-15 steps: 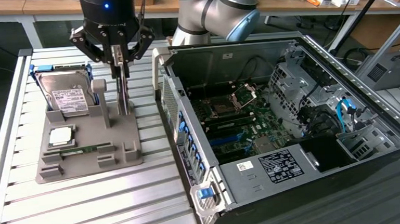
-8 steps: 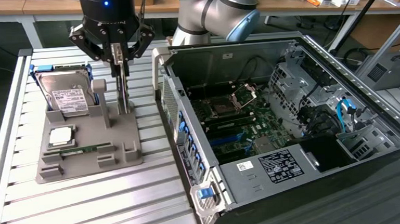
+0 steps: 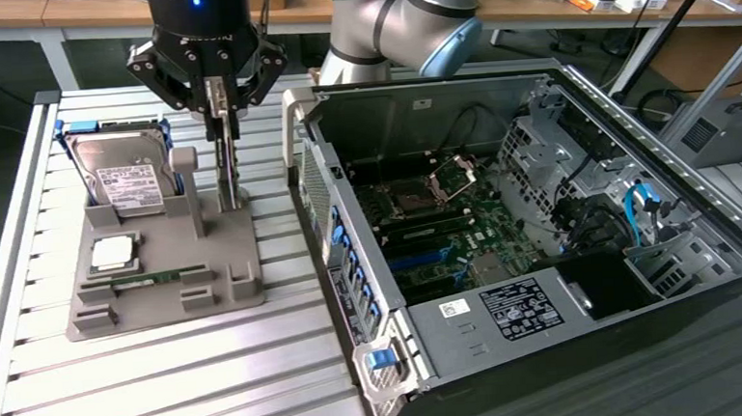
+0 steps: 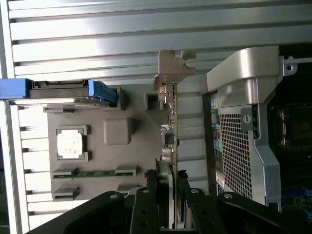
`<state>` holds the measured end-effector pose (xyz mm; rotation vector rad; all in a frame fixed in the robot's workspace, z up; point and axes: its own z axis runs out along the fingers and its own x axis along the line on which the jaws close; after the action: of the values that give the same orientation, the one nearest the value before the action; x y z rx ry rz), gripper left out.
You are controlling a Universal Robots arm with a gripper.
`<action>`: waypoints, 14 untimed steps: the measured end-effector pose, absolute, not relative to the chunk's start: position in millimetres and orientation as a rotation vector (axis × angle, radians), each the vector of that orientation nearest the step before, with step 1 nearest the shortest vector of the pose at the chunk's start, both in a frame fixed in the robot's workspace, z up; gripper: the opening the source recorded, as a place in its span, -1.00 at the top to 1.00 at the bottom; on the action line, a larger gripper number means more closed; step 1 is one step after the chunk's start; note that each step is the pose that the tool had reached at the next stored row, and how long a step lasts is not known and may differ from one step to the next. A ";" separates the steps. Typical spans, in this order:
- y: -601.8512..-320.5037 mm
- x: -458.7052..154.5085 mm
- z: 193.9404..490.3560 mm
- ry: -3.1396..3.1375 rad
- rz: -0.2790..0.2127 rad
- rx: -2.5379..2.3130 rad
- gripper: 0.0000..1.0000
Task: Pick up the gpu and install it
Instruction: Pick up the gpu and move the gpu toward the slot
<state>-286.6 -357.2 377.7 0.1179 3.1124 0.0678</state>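
The black tool (image 3: pixel 220 130) is closed on the upper edge of the gpu (image 3: pixel 229 178), one finger (image 4: pixel 181 187) on either flat side of the card, at the near end of a pale Universal Robots arm (image 3: pixel 398 18). The gpu hangs on edge above the grey holder (image 3: pixel 227 275). In the exterior view it shows almost edge-on. Its long axis runs alongside the open computer case (image 3: pixel 539 207), and the silver bracket (image 4: pixel 168 68) points to the hard-drive end of the holder. Just beside it, on the exterior view's left, a hard drive (image 3: pixel 126 175) in blue rails leans upright; its white label (image 3: pixel 134 184) carries print too small to read. Nearer the camera, a silver processor (image 3: pixel 114 251) and a green memory stick (image 3: pixel 156 276) lie flat in their recesses. The holder rests on a ribbed metal desk (image 3: pixel 162 385), with the case on the exterior view's right. On the case, a dark label (image 3: pixel 519 312) and a small white sticker (image 3: pixel 454 308) bear print that cannot be made out.
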 end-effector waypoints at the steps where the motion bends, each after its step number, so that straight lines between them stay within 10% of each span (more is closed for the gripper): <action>1: -357.2 -286.6 378.0 3.113 0.068 0.118 0.47; 14: -357.4 -286.6 384.9 3.113 0.072 0.118 0.47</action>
<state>-286.6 -357.4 384.9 0.1180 3.1125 0.0716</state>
